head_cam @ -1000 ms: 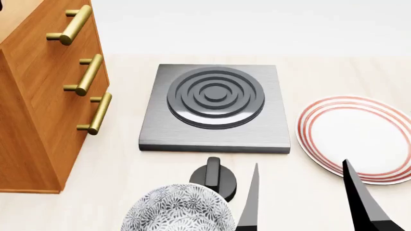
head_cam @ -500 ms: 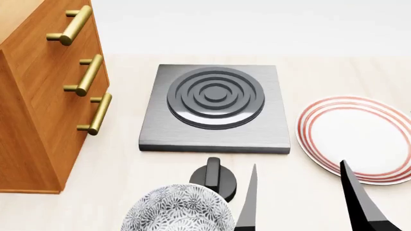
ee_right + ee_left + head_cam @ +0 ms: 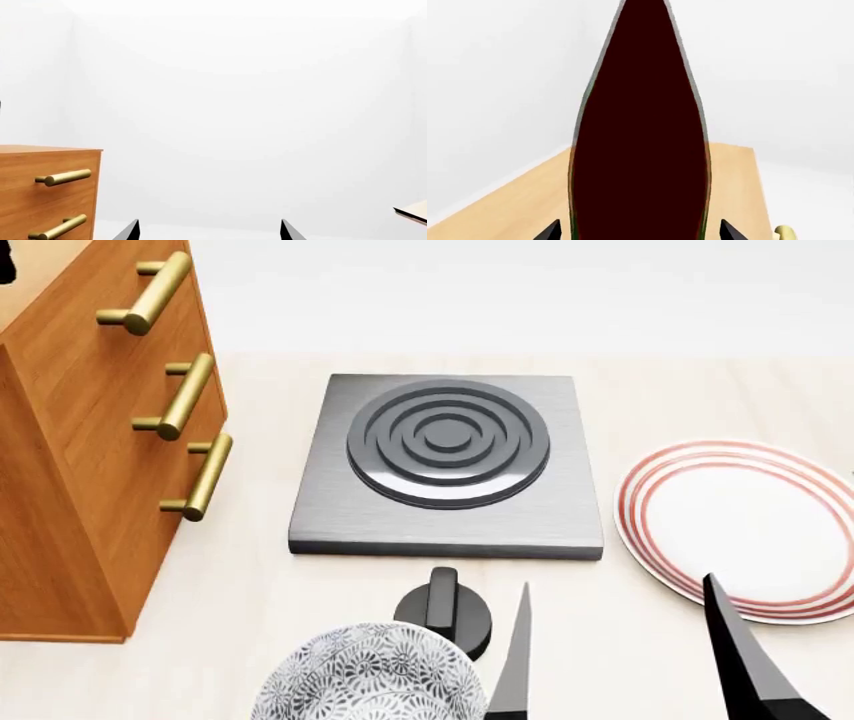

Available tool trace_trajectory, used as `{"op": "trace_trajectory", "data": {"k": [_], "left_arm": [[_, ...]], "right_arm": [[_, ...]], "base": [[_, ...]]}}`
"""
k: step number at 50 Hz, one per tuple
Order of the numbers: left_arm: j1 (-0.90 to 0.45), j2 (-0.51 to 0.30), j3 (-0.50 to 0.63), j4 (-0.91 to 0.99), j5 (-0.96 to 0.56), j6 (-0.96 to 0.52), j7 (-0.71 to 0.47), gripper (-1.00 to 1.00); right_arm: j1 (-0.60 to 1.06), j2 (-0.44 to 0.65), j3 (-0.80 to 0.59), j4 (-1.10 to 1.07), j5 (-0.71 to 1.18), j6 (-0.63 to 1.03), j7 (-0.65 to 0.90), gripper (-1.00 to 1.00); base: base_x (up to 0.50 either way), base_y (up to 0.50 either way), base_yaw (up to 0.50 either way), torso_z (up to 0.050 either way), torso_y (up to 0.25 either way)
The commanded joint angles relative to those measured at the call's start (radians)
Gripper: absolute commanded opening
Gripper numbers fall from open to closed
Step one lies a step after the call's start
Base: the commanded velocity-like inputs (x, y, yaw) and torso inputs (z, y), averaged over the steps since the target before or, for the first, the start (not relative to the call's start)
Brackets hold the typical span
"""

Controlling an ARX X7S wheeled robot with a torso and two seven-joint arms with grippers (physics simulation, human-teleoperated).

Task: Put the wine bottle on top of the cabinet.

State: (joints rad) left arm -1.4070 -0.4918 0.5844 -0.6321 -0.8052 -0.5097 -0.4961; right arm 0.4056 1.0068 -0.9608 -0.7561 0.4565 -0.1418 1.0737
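The pale desk [image 3: 254, 590] carries the cabinet [image 3: 80, 490] at nine o'clock, a hotplate [image 3: 447, 465] centrally, a striped plate [image 3: 741, 525] at three, and a patterned bowl [image 3: 367, 680] and black knob [image 3: 445, 610] at six.

Head looks down; wrists level; all share cabinet [image 3: 80, 440].

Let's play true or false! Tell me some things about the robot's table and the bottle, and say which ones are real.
1. The left gripper has the wine bottle between its fingers. True.
2. The plate has blue rings. False: its rings are red.
3. The cabinet has gold bar handles. True.
4. A pot sits on the hot plate. False: nothing is on the burner.
5. The right gripper is squeezing the patterned bowl. False: its fingers are apart and hold nothing.
6. A black knob lies between the hot plate and the patterned bowl. True.
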Motion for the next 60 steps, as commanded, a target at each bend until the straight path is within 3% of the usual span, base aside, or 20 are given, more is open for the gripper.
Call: {"op": "trace_trajectory", "data": {"k": [1,22,39,60], "left_arm": [[0.013,-0.003,0.013,-0.013,-0.036,-0.008,-0.013,1.00],[0.011,0.000,0.027,-0.032,-0.017,0.004,0.005,1.00],[0.104,-0.048,-0.006,0.134,-0.023,0.057,-0.086,1.00],[0.229,-0.126,0.028,0.391,-0.014,0.076,-0.096,1.00]], "right_arm": [[-0.002,-0.005,-0.001,-0.001,-0.002,0.005,-0.004,1.00],[-0.004,-0.007,0.002,-0.001,-0.002,0.007,-0.008,1.00],[-0.004,-0.012,0.003,-0.004,-0.005,0.014,-0.012,1.00],[-0.004,-0.022,0.002,-0.004,-0.007,0.023,-0.018,1.00]], "base": [[0.00,0.00,0.00,0.000,0.000],[0.00,0.00,0.00,0.000,0.000],[0.00,0.00,0.00,0.000,0.000],[0.00,0.00,0.00,0.000,0.000]]}}
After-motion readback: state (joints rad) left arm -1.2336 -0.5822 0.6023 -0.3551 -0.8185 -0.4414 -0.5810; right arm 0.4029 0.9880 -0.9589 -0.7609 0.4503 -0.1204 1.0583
